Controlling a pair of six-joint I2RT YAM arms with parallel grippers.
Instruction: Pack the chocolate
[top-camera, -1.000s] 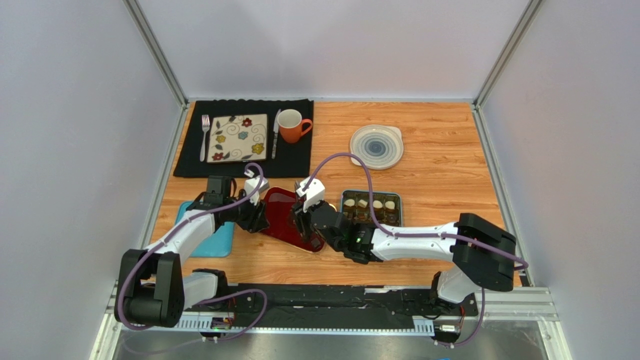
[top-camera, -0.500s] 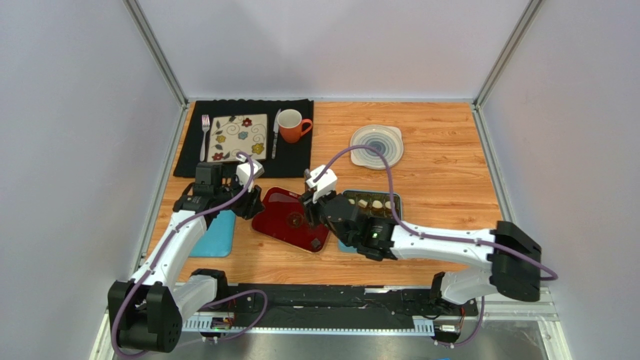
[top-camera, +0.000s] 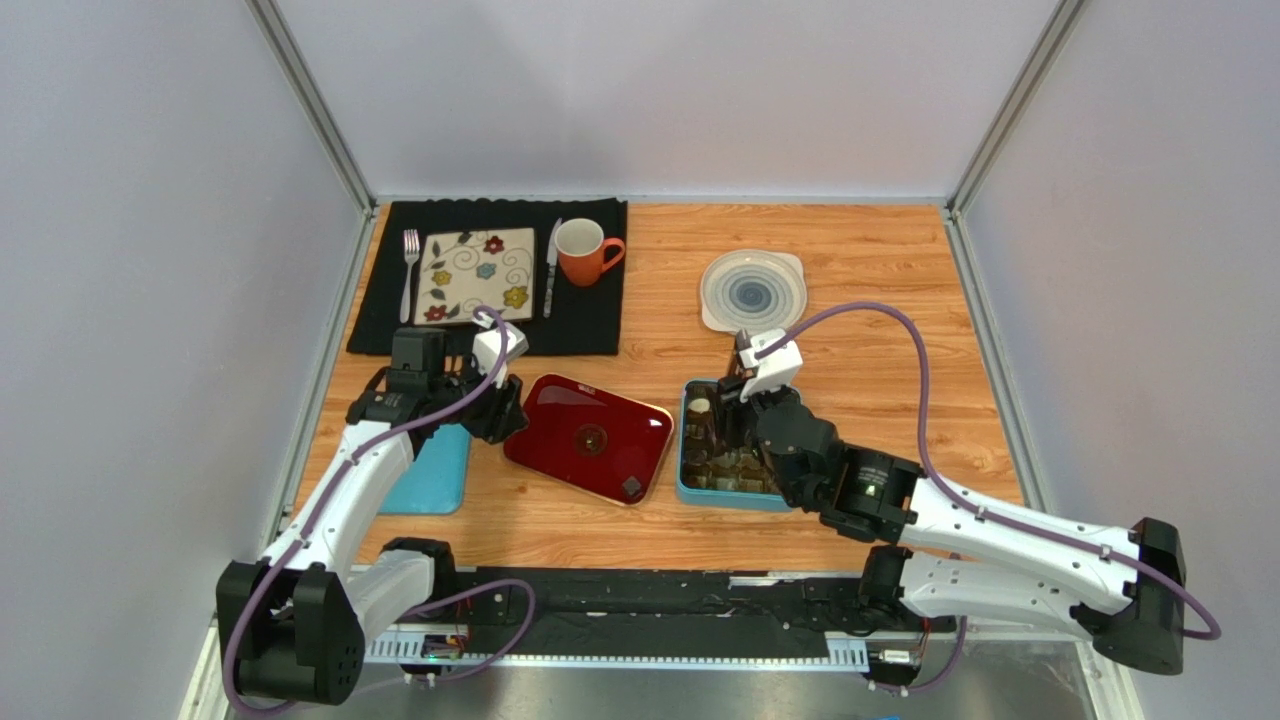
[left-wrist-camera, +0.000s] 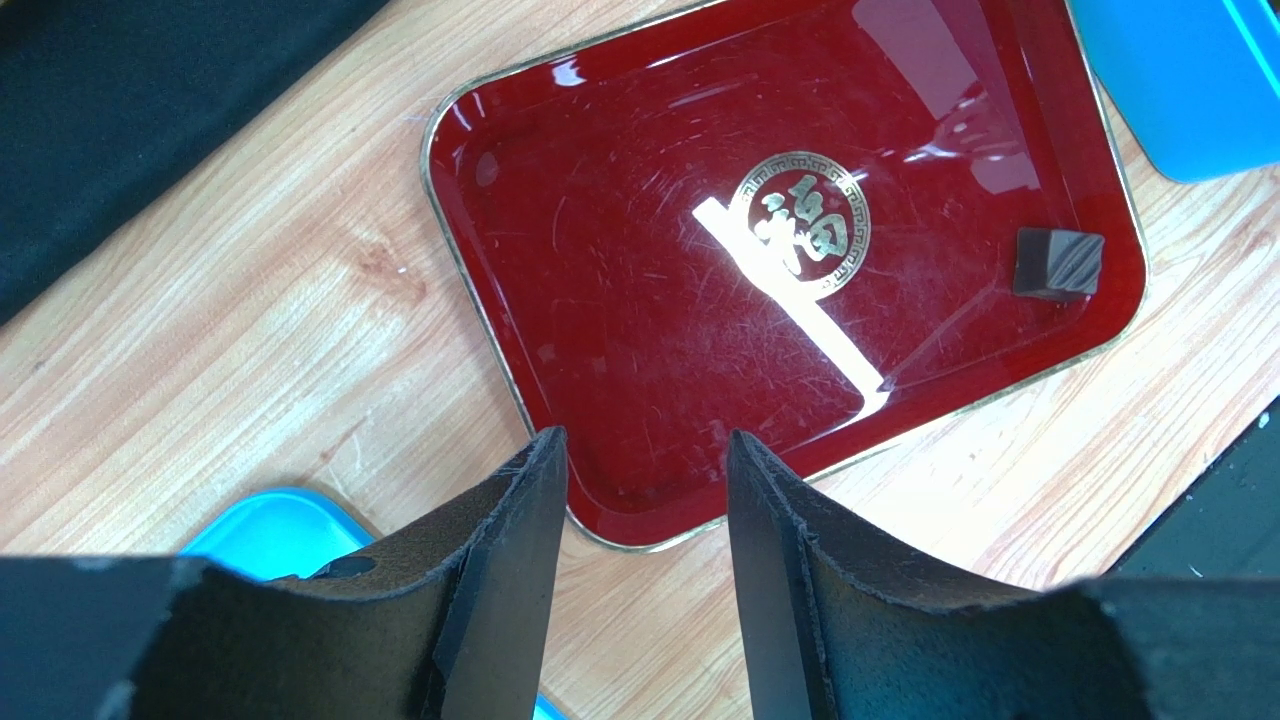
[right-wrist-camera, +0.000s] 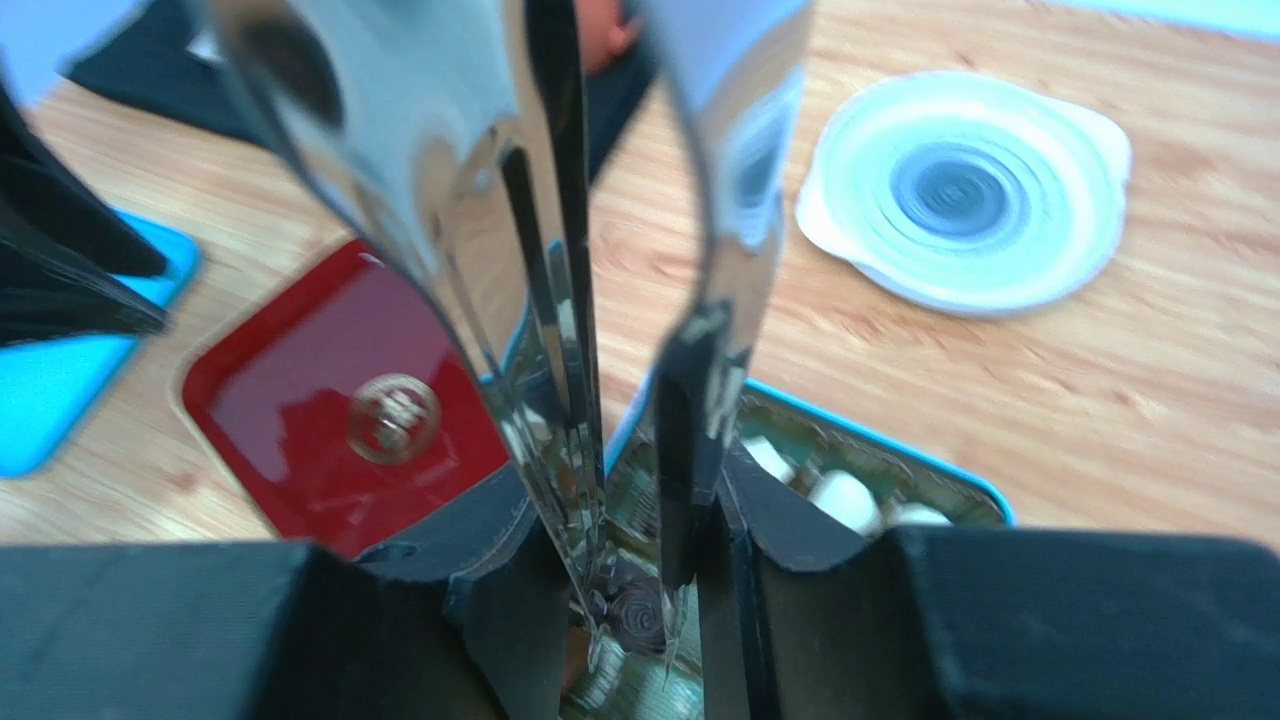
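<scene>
One chocolate (left-wrist-camera: 1056, 260) remains in the red tray's (left-wrist-camera: 631, 360) near right corner; others fill the teal box (top-camera: 718, 500). The right gripper (right-wrist-camera: 631, 552) clamps tongs (right-wrist-camera: 496, 195), their tips nearly together above the box.

the right hand (top-camera: 733, 420) with its tongs (right-wrist-camera: 556, 225) has swung right, off the red tray (top-camera: 564, 420), and now hangs over the teal box (top-camera: 718, 498). the left hand (top-camera: 501, 411) has drawn back slightly toward the surface's far edge.
</scene>
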